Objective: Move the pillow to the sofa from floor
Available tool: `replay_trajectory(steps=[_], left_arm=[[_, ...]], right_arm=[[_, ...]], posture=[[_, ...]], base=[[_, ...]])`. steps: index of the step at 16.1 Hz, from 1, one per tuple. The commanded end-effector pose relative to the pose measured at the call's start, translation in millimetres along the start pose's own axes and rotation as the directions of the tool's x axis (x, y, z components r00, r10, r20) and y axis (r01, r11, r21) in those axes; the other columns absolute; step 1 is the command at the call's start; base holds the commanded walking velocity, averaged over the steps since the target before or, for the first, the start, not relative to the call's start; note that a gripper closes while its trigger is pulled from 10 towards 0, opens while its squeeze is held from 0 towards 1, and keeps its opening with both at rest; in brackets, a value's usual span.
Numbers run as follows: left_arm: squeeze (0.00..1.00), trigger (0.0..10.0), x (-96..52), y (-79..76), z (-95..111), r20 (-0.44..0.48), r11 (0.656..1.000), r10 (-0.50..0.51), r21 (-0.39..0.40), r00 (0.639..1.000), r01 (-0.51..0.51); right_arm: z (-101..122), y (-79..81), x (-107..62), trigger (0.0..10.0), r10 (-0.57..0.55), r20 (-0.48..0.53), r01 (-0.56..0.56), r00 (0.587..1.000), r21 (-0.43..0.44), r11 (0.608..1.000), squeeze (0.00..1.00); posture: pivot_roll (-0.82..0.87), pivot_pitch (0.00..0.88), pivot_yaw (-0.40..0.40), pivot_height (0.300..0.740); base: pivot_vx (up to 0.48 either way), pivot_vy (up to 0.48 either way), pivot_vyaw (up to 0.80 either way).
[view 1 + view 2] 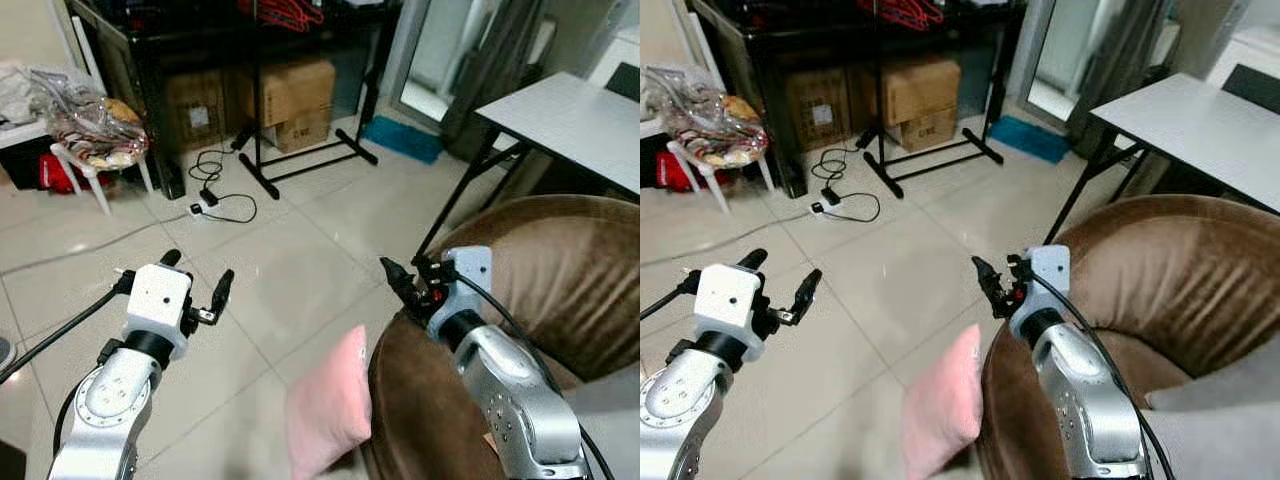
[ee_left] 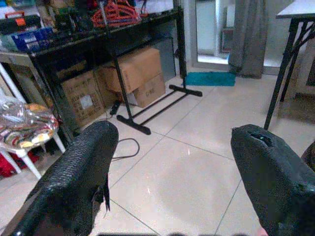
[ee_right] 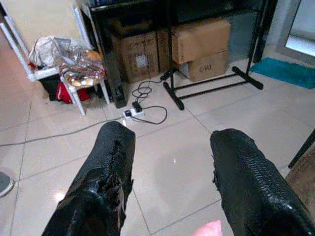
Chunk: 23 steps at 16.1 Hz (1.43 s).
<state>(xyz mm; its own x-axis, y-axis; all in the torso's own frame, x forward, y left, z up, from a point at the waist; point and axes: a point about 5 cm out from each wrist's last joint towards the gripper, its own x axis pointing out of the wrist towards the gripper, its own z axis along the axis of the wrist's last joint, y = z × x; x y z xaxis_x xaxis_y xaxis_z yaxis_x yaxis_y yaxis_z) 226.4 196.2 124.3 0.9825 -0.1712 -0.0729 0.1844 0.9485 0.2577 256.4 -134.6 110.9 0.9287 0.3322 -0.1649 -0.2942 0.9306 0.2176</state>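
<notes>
In the left eye view, one pink pillow (image 1: 328, 410) stood on the floor (image 1: 290, 260) at lower centre, leaning against the brown sofa (image 1: 560, 290). Two tools hovered above open tile: the left tool (image 1: 198, 280) and the right tool (image 1: 400, 276), each spread wide and empty. Two cardboard boxes (image 1: 290, 100) sat at upper centre.

In the right wrist view, a pink pillow corner (image 3: 209, 229) showed at the bottom edge.

Lived-in home: brown sofa (image 1: 560, 270), tiled floor (image 1: 300, 250), cardboard boxes (image 1: 290, 100).
</notes>
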Motion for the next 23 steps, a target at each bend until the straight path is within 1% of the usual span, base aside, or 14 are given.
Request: replay_trajectory(steps=[1,6,8,9,11,13,14,15,18,20,23], left_arm=[[0.0,10.0,-0.2,-0.3,-1,0.0,1.0,0.006,0.009,1.0,-0.006],[0.0,10.0,0.6,-1.5,-1,0.002,1.0,0.004,0.009,1.0,-0.004],[0.0,10.0,0.2,-1.5,-1,0.001,1.0,0.014,-0.002,1.0,-0.014],[0.0,10.0,-0.1,-1.6,-2,0.001,1.0,0.022,-0.016,1.0,-0.022],[0.0,10.0,0.3,-0.8,-3,-0.004,0.999,0.029,-0.012,1.0,-0.029],[0.0,10.0,0.1,0.1,-5,0.001,0.999,0.038,-0.016,0.999,-0.038],[0.0,10.0,-0.6,0.1,-5,0.004,0.999,0.036,-0.02,0.999,-0.036],[0.0,10.0,-2.3,-0.1,-6,0.007,0.999,0.029,-0.026,1.0,-0.029],[0.0,10.0,-3.5,0.3,-7,0.01,0.999,0.028,-0.031,1.0,-0.028],[0.0,10.0,-3.8,0.3,-7,0.011,0.999,0.03,-0.038,0.999,-0.03],[0.0,10.0,-3.6,1.0,-9,0.011,0.999,0.03,-0.042,0.999,-0.03]], right_arm=[[-4,-6.1,-2.8,10.0,-0.03,-0.005,0.03,1.0,0.004,1.0,0.0],[-3,-2.8,-2.2,10.0,-0.002,-0.005,0.002,1.0,-0.021,1.0,0.0],[-2,-1.8,-1.8,10.0,0.012,-0.005,-0.012,1.0,-0.035,0.999,0.0],[-3,-1.7,-1.7,10.0,0.014,-0.013,-0.015,1.0,-0.049,0.999,0.0],[-5,-2.6,-1.2,10.0,0.005,-0.031,-0.007,1.0,-0.063,0.998,0.0],[-10,-10.3,-1.6,10.0,-0.045,-0.065,0.04,0.997,-0.074,0.996,0.0],[-11,-11.2,-2.2,10.0,-0.043,-0.075,0.036,0.996,-0.094,0.995,0.0],[-13,-9.6,-3.5,10.0,-0.019,-0.093,0.005,0.995,-0.141,0.99,0.0],[-15,-5.7,-4.4,10.0,0.008,-0.108,-0.024,0.994,-0.149,0.989,0.0],[-15,-5.1,-3.2,10.0,0.004,-0.106,-0.019,0.994,-0.149,0.989,0.0],[-16,-5.7,-3.7,10.0,-0.032,-0.087,0.02,0.996,-0.137,0.99,0.0]], posture=[[0.07,0.0,-0.084,0.68],[0.07,0.0,-0.085,0.635],[0.07,0.0,-0.087,0.62],[0.07,0.0,-0.089,0.605],[0.07,0.0,-0.091,0.605],[0.07,0.0,-0.091,0.605],[0.07,0.0,-0.09,0.605],[0.07,0.0,-0.09,0.605],[0.07,0.0,-0.092,0.605],[0.07,0.0,-0.095,0.605],[0.07,0.0,-0.095,0.605]], base=[[0.0,0.0,0.0],[0.0,0.0,0.0],[0.0,0.0,0.0],[0.0,0.0,0.0],[0.0,0.0,0.0],[0.0,0.0,0.0],[0.0,0.0,0.0],[0.0,0.0,0.0],[0.0,0.0,0.71],[0.12,0.0,0.74],[0.081,0.0,0.0]])
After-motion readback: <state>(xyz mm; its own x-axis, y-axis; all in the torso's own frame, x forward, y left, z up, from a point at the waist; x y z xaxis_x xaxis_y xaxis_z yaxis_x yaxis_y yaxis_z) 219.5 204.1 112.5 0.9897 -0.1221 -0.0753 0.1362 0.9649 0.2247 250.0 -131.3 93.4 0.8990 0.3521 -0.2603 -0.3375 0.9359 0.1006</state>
